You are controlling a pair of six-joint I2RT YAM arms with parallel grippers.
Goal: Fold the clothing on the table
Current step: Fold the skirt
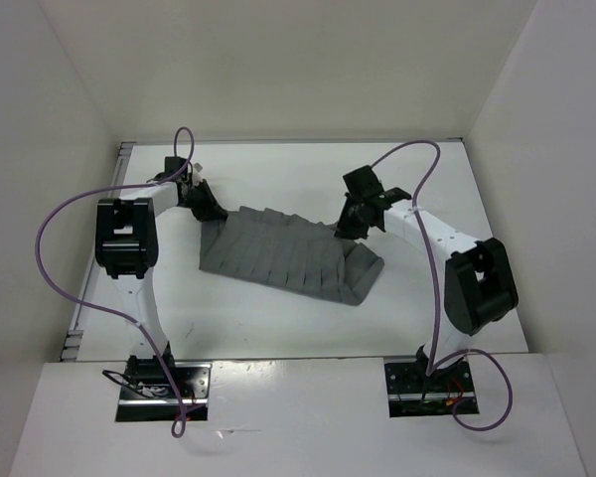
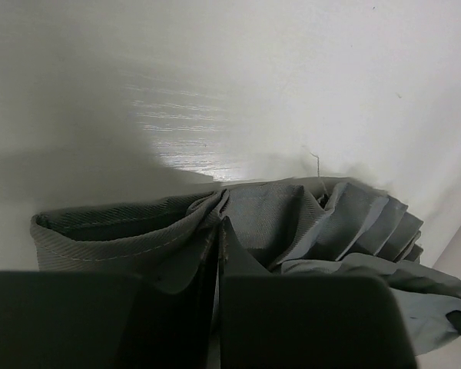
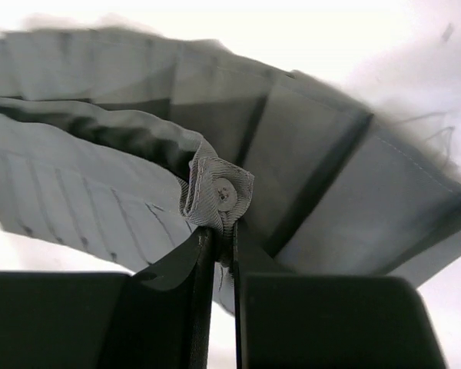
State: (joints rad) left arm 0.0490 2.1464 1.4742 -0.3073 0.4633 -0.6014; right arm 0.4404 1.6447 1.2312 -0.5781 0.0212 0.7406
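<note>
Looking down from the overhead camera, I see the clothing (image 1: pixel 288 256) stretched across the middle of the table (image 1: pixel 278 171). It is a grey pleated piece running from upper left to lower right between my two arms. Its right end is bunched and doubled over on itself near the right arm, while the rest spreads out with its pleats showing.

My left gripper (image 1: pixel 207 209) sits at the far left corner of the clothing. Through the left wrist camera its two fingers (image 2: pixel 307 323) stand almost together, with grey fabric pinched in the slit between them. A stitched hem edge runs off to the left and pleats fan out to the right. White table surface shows beyond the cloth.

My right gripper (image 1: pixel 350 227) is at the far right corner of the clothing. On the right wrist camera the jaws are narrow, clamped on a small wad of fabric that carries what looks like a round fastener (image 3: pixel 224 192) — the cloth spreads out above that pinch and to both sides of it. The right pinched corner is raised off the table; whether the left one is too, I cannot tell from these views.
</note>
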